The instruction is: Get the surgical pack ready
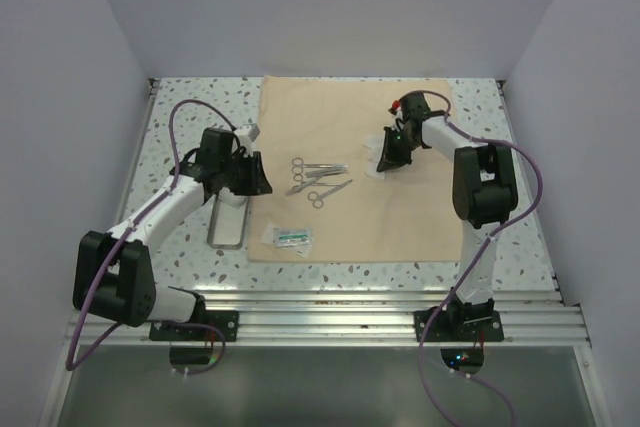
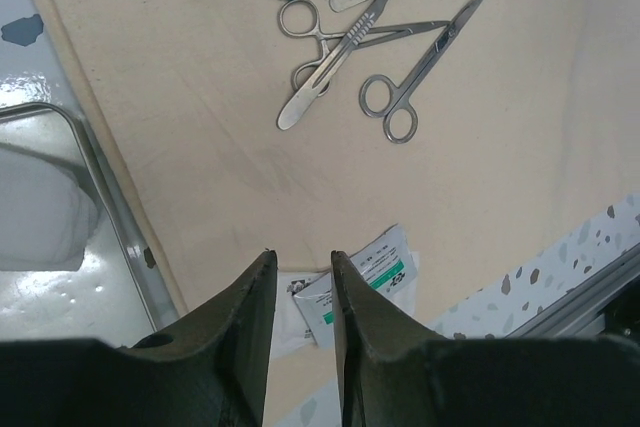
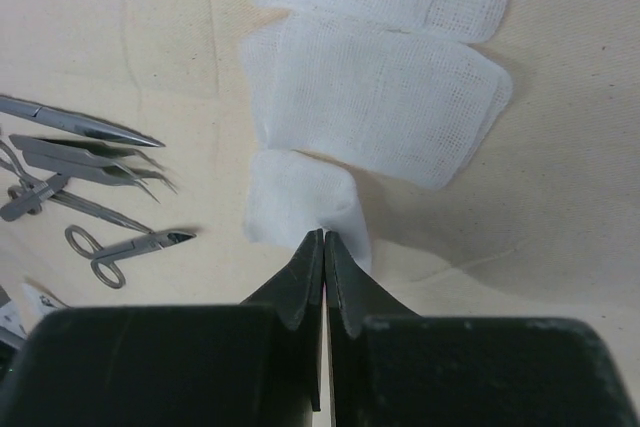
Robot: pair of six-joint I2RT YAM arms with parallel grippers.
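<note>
The surgical pack lies spread out as a flat beige cloth (image 1: 400,217). Silver scissor-like instruments (image 1: 318,179) (image 2: 370,27) lie at its middle. White gauze squares (image 3: 390,97) overlap on its right half. My right gripper (image 3: 325,235) (image 1: 385,162) is shut on the near edge of a small gauze square (image 3: 290,197), which puckers at the tips. A small steel tray (image 1: 228,227) (image 2: 110,197) sits left of the cloth with a white pad inside. My left gripper (image 2: 300,255) (image 1: 258,177) hovers between tray and instruments, its jaws a narrow gap apart with nothing between them.
Two sealed white packets with green print (image 2: 385,267) (image 1: 288,237) lie at the cloth's near-left corner, below the left gripper. The speckled tabletop (image 1: 180,157) borders the cloth, with a metal rail (image 1: 330,307) along the near edge and white walls around.
</note>
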